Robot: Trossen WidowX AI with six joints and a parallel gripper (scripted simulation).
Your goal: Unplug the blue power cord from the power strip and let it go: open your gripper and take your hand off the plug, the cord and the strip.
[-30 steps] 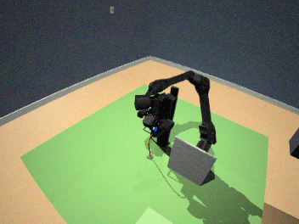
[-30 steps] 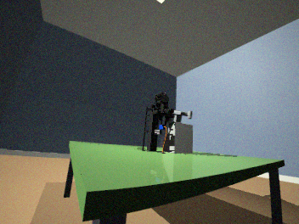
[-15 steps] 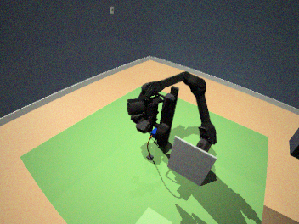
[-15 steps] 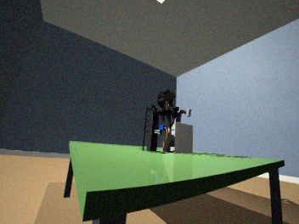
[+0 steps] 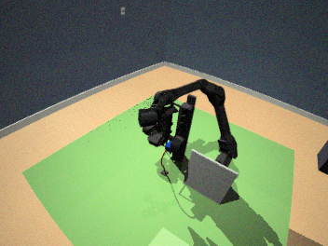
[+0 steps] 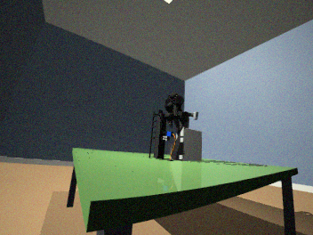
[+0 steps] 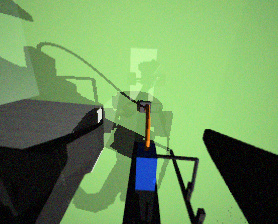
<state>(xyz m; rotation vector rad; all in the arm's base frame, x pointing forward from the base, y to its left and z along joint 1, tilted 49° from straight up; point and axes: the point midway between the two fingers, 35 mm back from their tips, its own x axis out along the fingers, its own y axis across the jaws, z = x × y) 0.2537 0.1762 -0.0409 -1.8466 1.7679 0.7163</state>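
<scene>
The blue plug (image 5: 169,145) (image 6: 169,133) (image 7: 146,173) hangs clear of the table below my hand. Its orange cord (image 7: 148,125) (image 5: 162,161) curves slackly down to a small grey piece (image 7: 144,106) (image 5: 164,172) on the table. My gripper (image 7: 152,130) is wide open, its dark fingers apart on both sides of the plug and cord and not closed on either. A tall dark upright block (image 5: 185,123) (image 6: 159,137), seemingly the power strip, stands close beside. Dark parts overlap, so I cannot tell whether the plug touches it.
A grey panel (image 5: 211,176) (image 6: 193,144) stands upright close to the block and the arm. The cord's thin dark shadow (image 5: 177,199) (image 7: 80,57) runs along the green table top (image 5: 93,179) (image 6: 133,175) from the grey piece. A thin dark frame (image 7: 180,158) stands right of the plug in the wrist view.
</scene>
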